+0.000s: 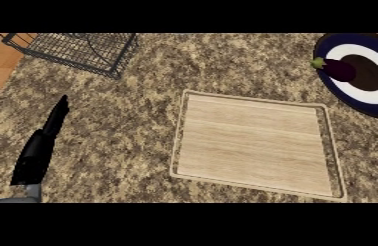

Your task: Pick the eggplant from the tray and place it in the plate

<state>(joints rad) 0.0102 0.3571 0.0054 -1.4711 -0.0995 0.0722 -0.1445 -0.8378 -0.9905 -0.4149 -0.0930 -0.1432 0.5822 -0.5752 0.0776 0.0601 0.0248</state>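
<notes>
The eggplant (338, 69), dark purple with a green stem end, lies on the plate (336, 90) at the right edge of the head view. The plate has a dark blue rim, a white ring and a brown centre. The wooden tray (257, 143) sits in the middle of the counter with nothing on it. My left hand (41, 145) shows at the lower left, black, edge-on, its fingers straight and pointing up, far from the tray and the plate. My right hand does not show.
A black wire basket (77, 50) stands at the top left corner. The counter is speckled brown stone, with a strip of wooden floor (9, 60) past its left edge.
</notes>
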